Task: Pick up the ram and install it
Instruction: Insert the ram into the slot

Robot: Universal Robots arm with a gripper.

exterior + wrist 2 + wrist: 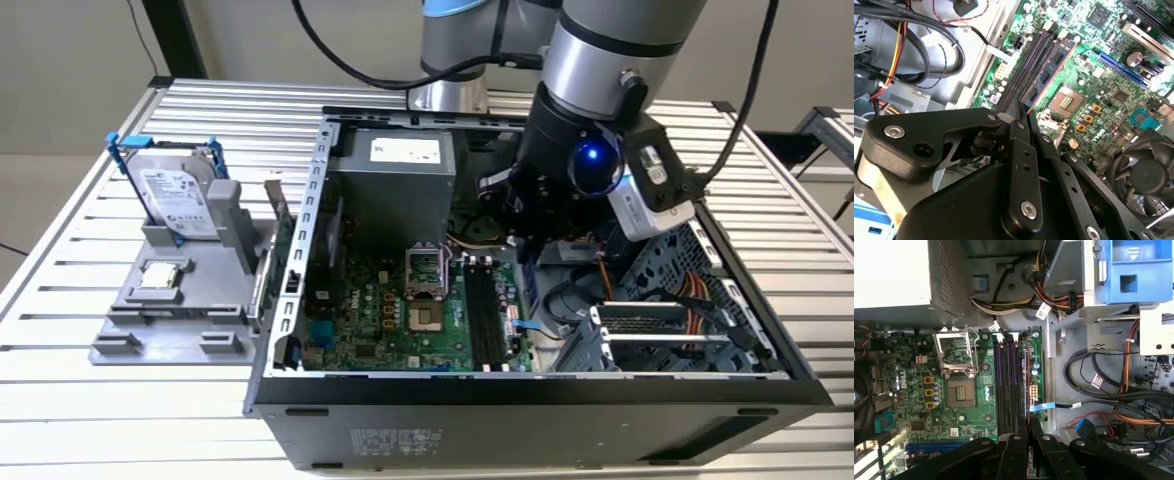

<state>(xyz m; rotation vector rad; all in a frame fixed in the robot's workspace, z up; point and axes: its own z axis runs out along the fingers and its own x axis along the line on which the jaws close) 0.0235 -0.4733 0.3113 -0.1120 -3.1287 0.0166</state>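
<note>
My gripper [523, 245] hangs inside the open computer case [534, 385], over the motherboard edge nearest the cables. It is shut on the ram [1046, 75], a thin blue-green stick with dark chips that runs forward from the fingertips. The first wrist view shows the ram [1027, 385] edge-on, lined up along the black memory slots [1008, 385] and just beside them. In the second wrist view the gripper [1023, 115] holds it above the slots [1026, 60], parallel to them. The stick looks raised off the board. The gripper [1029, 429] is also in the first wrist view.
An open CPU socket [956, 390] lies beside the slots. The grey power supply [394, 180] stands at the back of the case, with cable bundles [1104, 385] and a drive cage [667, 320] close to the gripper. Outside the case, a grey fixture holds a hard drive [174, 190] and a CPU chip [160, 275].
</note>
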